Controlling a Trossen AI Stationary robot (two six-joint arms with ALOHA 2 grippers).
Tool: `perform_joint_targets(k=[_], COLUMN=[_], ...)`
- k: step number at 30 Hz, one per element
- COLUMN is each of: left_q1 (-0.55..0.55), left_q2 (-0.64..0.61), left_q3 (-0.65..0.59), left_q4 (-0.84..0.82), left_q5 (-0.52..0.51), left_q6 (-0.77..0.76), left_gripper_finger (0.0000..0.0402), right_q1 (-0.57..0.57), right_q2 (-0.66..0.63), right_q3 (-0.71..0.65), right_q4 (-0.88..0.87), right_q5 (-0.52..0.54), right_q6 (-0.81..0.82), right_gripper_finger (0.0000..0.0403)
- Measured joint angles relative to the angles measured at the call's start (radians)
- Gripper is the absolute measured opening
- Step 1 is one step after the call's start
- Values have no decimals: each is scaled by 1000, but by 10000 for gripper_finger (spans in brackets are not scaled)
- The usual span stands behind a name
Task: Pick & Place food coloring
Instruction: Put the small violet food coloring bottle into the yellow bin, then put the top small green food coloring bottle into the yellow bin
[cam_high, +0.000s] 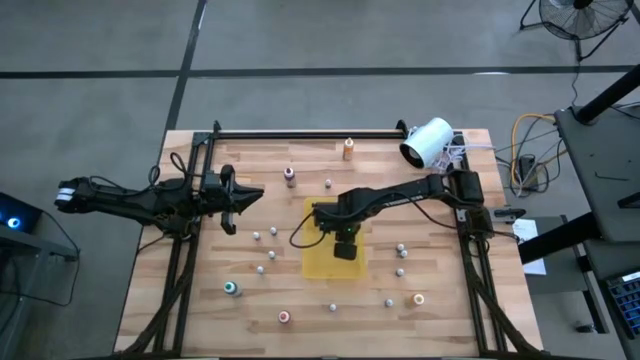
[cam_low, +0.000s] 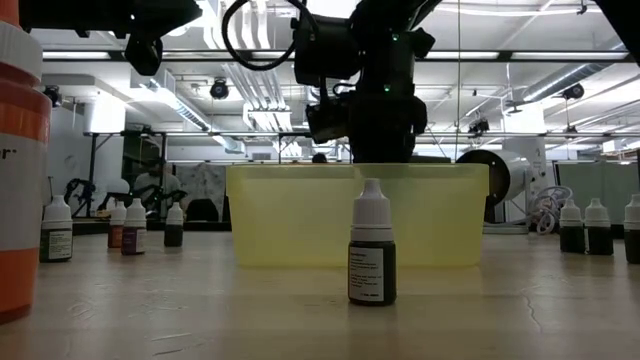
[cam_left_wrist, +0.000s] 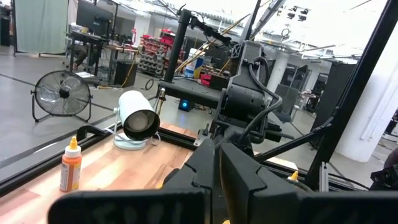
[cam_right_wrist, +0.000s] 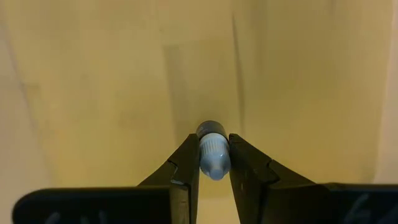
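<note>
Over the yellow bin (cam_high: 322, 262), the right gripper (cam_right_wrist: 214, 163) hides its load from above (wrist view: jaws clamped on a small bottle (cam_right_wrist: 212, 149)); left jaws together.

Scattered bottles (cam_high: 271, 255) ring the yellow tray (cam_high: 322, 262) — widest bare wood (cam_high: 180, 300) lies left, toward the table's near edge.

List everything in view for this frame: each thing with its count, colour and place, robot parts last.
Yellow bin: one, translucent yellow, table centre.
Small bottles: about ten, whitish caps, scattered around the bin.
Orange bottle: one, far edge.
Maroon-topped bottle: one, left of the bin.
Teal-topped bottle: one, near left.
Pink-topped bottle: one, near edge.
White cylinder device: one, far right corner.
Fan: one, floor beyond the table.
Right gripper: over the bin, shut on a small bottle.
Left gripper: shut, waiting at left.
</note>
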Motion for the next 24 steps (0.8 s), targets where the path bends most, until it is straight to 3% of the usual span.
perform_joint_targets(k=[12, 24], left_q1=[0, 0], left_q2=[0, 0], left_q3=[0, 0], left_q4=[0, 0], left_q5=[0, 0], left_q6=[0, 0], left_gripper_finger=[0, 0], right_q1=[0, 0], right_q2=[14, 18], right_q3=[2, -2], right_q4=[13, 20], right_q5=[-1, -4], right_q6=[0, 5], right_gripper_finger=[58, 126])
